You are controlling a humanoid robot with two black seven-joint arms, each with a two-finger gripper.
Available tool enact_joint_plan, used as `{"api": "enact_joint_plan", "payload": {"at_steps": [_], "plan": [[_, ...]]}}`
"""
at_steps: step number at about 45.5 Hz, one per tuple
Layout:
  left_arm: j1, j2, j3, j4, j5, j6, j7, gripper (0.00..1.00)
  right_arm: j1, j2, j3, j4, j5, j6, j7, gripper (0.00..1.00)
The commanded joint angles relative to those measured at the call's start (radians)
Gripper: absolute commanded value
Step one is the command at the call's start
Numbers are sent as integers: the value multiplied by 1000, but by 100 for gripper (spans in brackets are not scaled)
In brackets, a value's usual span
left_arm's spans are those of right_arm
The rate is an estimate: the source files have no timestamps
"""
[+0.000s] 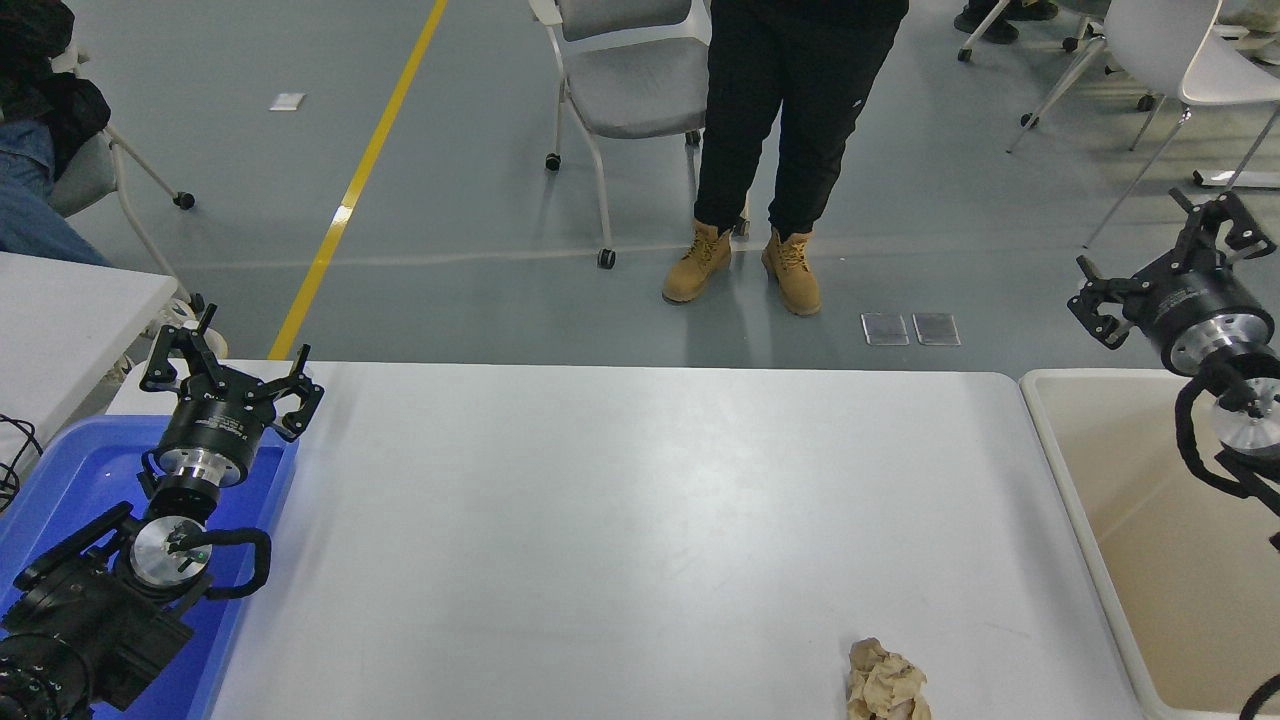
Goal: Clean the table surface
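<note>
Right gripper [1170, 262] hangs with its fingers spread and nothing between them, above the far rim of the beige tub [1060, 470] at the right; the left gripper [228, 372], also spread and empty, is parked over the blue tray [60, 470] at the far left. Between them lies the table surface [620, 520], bare except for a crumpled brown paper wad [885, 685] at its near right edge. That wad looks light, soft and crushable, so a pinch across its bulging middle should hold.

A crumpled brown paper [886, 685] is lying on the table [620, 500] near its front edge. The left gripper [228, 368] is hanging spread over a blue tray [60, 480]; the right gripper [1165, 255] is hovering spread above a beige tub [1150, 540].
</note>
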Motion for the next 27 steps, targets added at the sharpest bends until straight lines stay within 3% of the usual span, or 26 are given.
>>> {"api": "enact_joint_plan", "payload": {"at_steps": [1,18,27], "plan": [[0,0,0,0,0,0,-1,100,-8,6,16,-6,-32,7,17,98],[0,0,0,0,0,0,1,100,24,-10,-13,-41,-35,4,16,98],[0,0,0,0,0,0,-1,100,91,-134,-206,-41,-40,7,12,98]]}}
